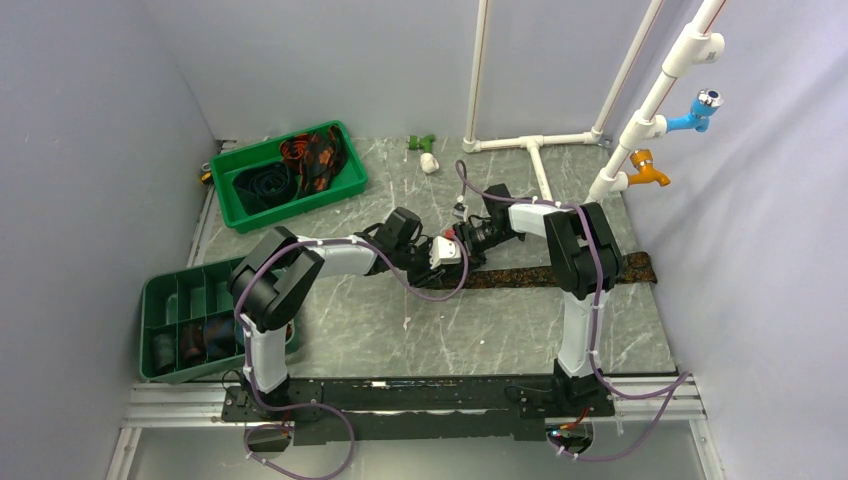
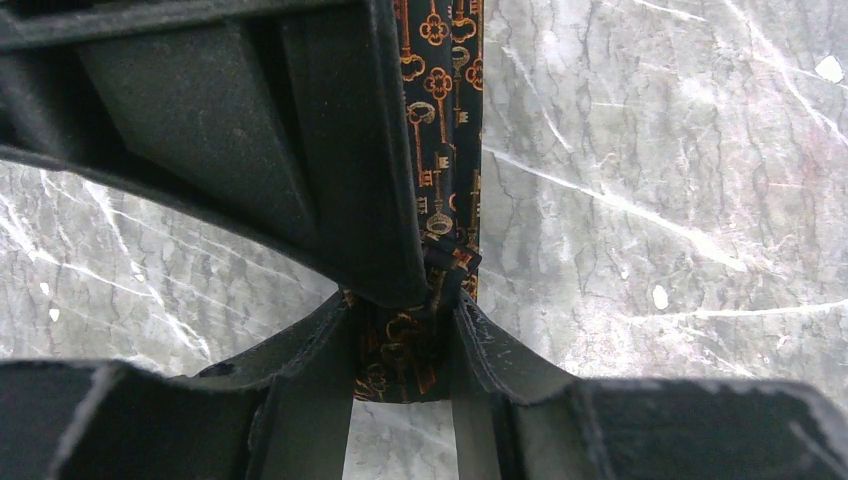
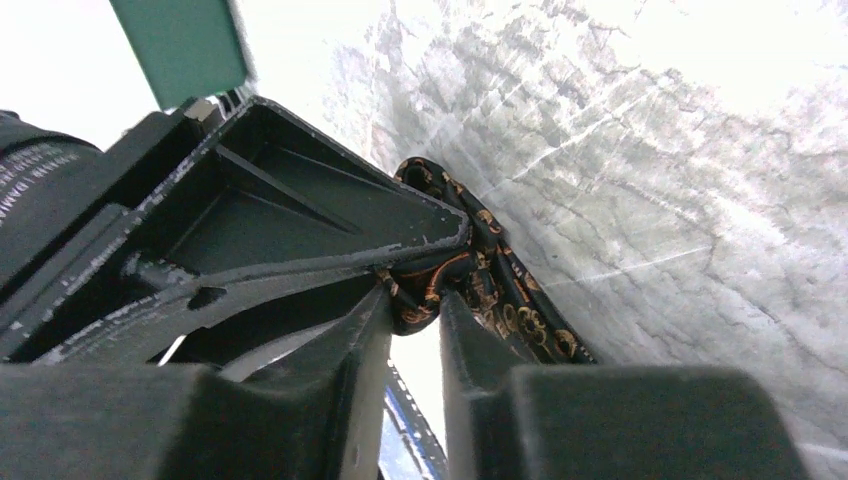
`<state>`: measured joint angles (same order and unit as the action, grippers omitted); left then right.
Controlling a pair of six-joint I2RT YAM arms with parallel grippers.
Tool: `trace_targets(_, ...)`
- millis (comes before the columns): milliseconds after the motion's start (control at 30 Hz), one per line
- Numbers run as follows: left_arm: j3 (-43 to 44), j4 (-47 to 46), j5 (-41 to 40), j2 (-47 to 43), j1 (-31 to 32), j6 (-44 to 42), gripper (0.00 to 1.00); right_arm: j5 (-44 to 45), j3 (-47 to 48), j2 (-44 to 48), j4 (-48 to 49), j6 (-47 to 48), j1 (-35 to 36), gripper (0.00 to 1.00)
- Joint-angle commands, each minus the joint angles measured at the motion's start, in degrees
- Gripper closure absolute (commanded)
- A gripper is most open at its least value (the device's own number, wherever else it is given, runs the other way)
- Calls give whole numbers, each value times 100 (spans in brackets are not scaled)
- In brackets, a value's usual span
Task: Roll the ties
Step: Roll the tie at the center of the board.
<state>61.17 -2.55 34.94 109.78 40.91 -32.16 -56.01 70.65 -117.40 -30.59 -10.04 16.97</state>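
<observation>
Grey marbled table [image 1: 400, 335]. On it: green tray [image 1: 347, 186], far left; compartment tray [image 1: 150, 295], near left; dark tie [image 1: 520, 275] across middle; white pipe frame [image 1: 536, 162], far.

Dark tie [image 1: 510, 277] w/ orange key print, stretched flat, left end curled

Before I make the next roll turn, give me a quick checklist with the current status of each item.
1. left pincer holding the tie: ok, the cloth is pinched between its fingers.
2. right pincer gripping the curled end: cannot tell; the curl sits between its tips.
3. Roll begun: ok, but only a small curl so far.
4. Unrolled length lying straight on the table: ok, though the right arm hides part of it.
5. purple cable off the tie: cannot tell; its loop hangs close to the rolled end.
6. divided tray has free compartments: ok.
</observation>
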Motion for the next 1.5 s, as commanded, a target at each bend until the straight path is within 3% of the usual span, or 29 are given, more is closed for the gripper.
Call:
trace_targets(0, -99, 596, -371, 336, 107, -138, 59, -10, 38, -10, 310, -79, -16, 87)
trace_targets(67, -109, 598, -295, 298, 98, -162, 53, 141, 56, -45, 133, 89, -33, 100)
trace_targets(167, -330, 330, 9, 99, 41, -139, 32, 356, 105, -159, -247, 438, -112, 100)
trace_targets(300, -736, -508, 302, -249, 12, -23, 16, 692, 133, -257, -623, 836, -223, 100)
trace_targets(567, -777, -1251, 331, -128, 9, 277, 8, 1114, 161, -400, -854, 1221, -335, 100)
trace_targets(700, -573, -1344, 295, 150, 19, 319, 9, 1253, 152, -404, -881, 1319, -343, 100)
trace_targets(833, -230, -1300, 364, 479, 105, 461, 21, 1210, 199, -418, -870, 1308, -344, 100)
trace_targets(933, -49, -1055, 241, 603, 155, 439, 36, 962, 240, -320, -804, 1260, -336, 100)
trace_targets(1000, -96, -775, 168, 545, 136, 308, 53, 783, 291, -244, -814, 1215, -319, 100)
trace_targets(1100, -341, -261, 348, 265, 37, -72, 64, 560, 399, -113, -880, 1134, -305, 100)
trace_targets(1233, -639, 108, 220, -69, -24, -424, 65, 636, 388, -39, -962, 1111, -266, 100)
trace_targets(1300, -627, 190, 127, -74, -35, -397, 61, 839, 383, -177, -1042, 1218, -185, 100)
trace_targets(1467, -629, -22, 144, -111, -124, -43, 34, 1269, 352, -589, -835, 1235, -41, 100)
